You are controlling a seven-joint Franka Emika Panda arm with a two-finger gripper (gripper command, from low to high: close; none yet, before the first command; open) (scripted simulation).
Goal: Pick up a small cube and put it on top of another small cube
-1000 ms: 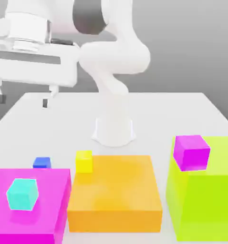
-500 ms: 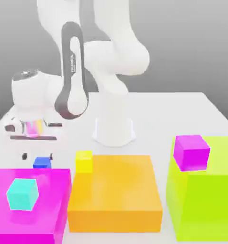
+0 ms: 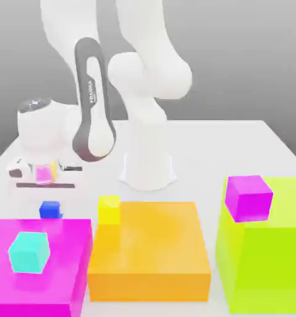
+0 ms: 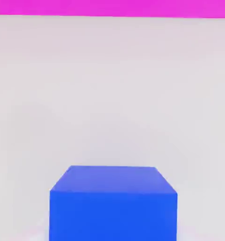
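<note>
The small cube (image 3: 49, 210) is tiny and bright blue. It sits at the table's near left, just behind the big magenta block, and looms close in the hand view (image 4: 113, 202). My gripper (image 3: 49, 200) hangs straight down over it from the white hand, shut on the cube's sides. Another small cube (image 3: 248, 197), magenta-purple, rests on top of the tall lime block (image 3: 268, 254) at the exterior view's right, far from the hand.
A small yellow cube (image 3: 109, 209) sits on the far left corner of the orange block (image 3: 150, 251). A cyan cube (image 3: 29, 252) lies on the big flat magenta block (image 3: 64, 272), whose edge also shows in the hand view (image 4: 112, 7). The arm's base (image 3: 148, 168) stands mid-table (image 3: 237, 148).
The hand swung in from high on the left and came down over the blue cube. Its fingers then went from wide open to shut, and the cube shifted slightly left.
</note>
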